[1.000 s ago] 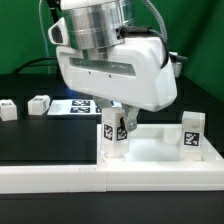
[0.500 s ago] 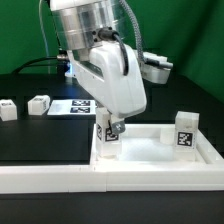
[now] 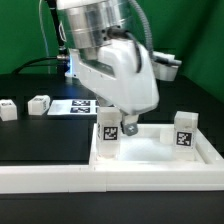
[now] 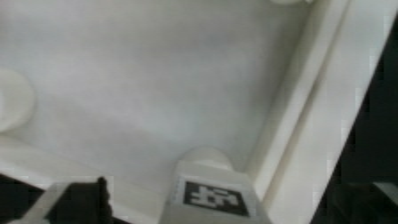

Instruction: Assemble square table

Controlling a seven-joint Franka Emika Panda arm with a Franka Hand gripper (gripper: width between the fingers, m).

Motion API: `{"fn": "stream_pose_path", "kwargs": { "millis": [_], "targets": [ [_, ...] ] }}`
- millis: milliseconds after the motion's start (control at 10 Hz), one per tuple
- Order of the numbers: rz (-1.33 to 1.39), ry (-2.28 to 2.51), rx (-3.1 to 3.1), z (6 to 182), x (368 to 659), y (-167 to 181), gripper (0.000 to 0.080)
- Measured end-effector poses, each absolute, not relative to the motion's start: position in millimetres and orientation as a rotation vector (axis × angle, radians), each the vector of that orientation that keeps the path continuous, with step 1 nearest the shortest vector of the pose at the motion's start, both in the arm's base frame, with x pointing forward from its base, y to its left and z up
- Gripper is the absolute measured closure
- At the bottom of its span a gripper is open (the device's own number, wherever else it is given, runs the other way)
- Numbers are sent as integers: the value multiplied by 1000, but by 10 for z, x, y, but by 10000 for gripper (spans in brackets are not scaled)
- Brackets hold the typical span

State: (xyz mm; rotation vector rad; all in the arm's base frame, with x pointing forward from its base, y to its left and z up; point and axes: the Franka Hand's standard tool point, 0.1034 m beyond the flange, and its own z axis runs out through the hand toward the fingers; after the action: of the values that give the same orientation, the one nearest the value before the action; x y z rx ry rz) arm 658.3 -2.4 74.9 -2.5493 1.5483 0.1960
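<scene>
Swung round on its wrist since a second ago, the gripper [image 3: 116, 122] now turns a narrower side to the exterior camera, and the square top [image 3: 160, 152] has slid slightly toward the exterior view's left. I read the jaws as released: in the wrist view one dark finger [image 4: 79, 198] stands clear of the corner leg [image 4: 214, 188], with bare tray floor between them. That leg [image 3: 108, 136] stands upright in the top's corner at the exterior view's left, directly under the gripper, which I judge hangs there because it was twisting the leg into its socket. The top lies against the white wall [image 3: 50, 176], a brace, I think, against turning. Inside the raised rim are only two upright legs, this one and a second leg [image 3: 185, 130] at the exterior view's right. Two loose legs [image 3: 40, 103] lie well apart on the black table [image 3: 45, 135], near the marker board [image 3: 76, 105].
</scene>
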Motion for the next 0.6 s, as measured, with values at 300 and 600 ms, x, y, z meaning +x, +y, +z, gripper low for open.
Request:
{"fn": "stream_pose_path", "kwargs": {
  "millis": [300,600],
  "targets": [
    [149,1131,-2787,801,6515,18,152],
    [131,873,-2873,785,6516,-11,151]
  ]
}}
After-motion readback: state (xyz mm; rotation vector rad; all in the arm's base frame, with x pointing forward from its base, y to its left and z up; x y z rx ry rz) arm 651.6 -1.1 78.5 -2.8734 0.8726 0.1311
